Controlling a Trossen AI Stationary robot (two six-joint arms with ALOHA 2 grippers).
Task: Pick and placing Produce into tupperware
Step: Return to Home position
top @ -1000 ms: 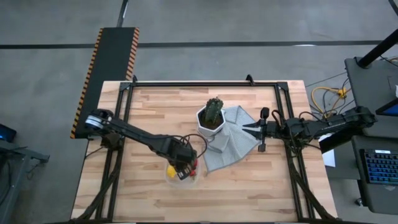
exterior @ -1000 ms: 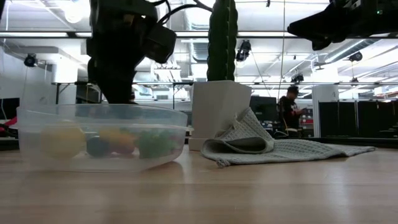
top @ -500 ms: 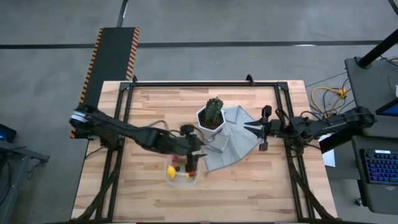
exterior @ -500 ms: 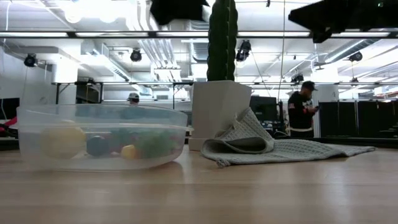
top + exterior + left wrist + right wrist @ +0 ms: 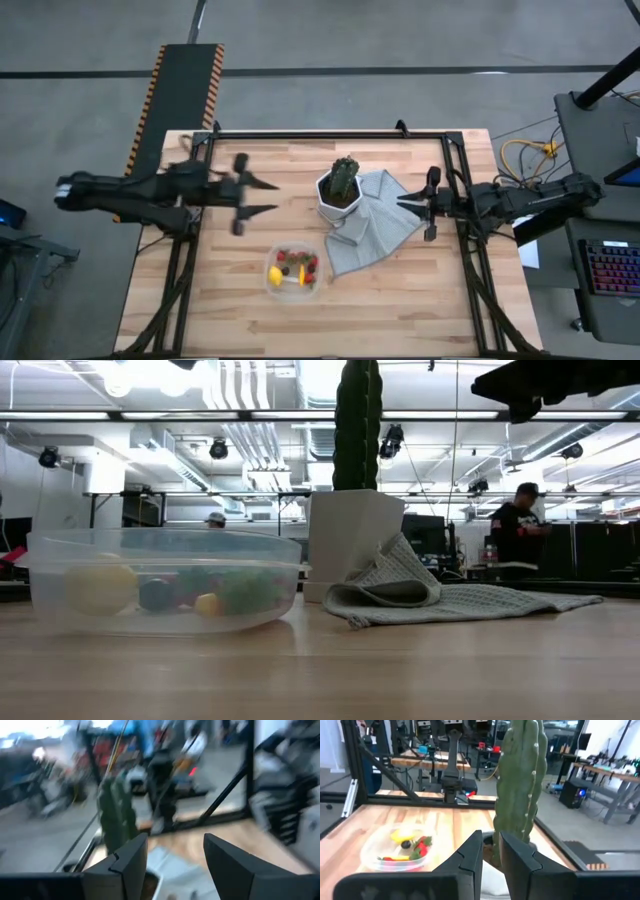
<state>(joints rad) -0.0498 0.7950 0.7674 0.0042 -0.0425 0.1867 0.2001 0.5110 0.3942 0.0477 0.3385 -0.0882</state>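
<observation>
With produce [image 5: 300,266] in the tupperware [image 5: 272,288], left gripper [image 5: 276,196] hangs clear, jaws wide, empty; right gripper [image 5: 401,203] waits by cactus [image 5: 344,176], jaws seemingly closed.

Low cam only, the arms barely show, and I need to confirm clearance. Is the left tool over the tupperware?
Observer: No. In the high view the left tool sits level with the cactus pot, on its left and well away from the tupperware.
Operator: Holding anything?
Observer: No. The left wrist view shows its fingers wide apart with nothing between them.
Operator: Right tool?
Observer: In the high view the right tool is on the pot's other side, above the grey cloth. Its wrist view looks straight at the cactus.
</observation>
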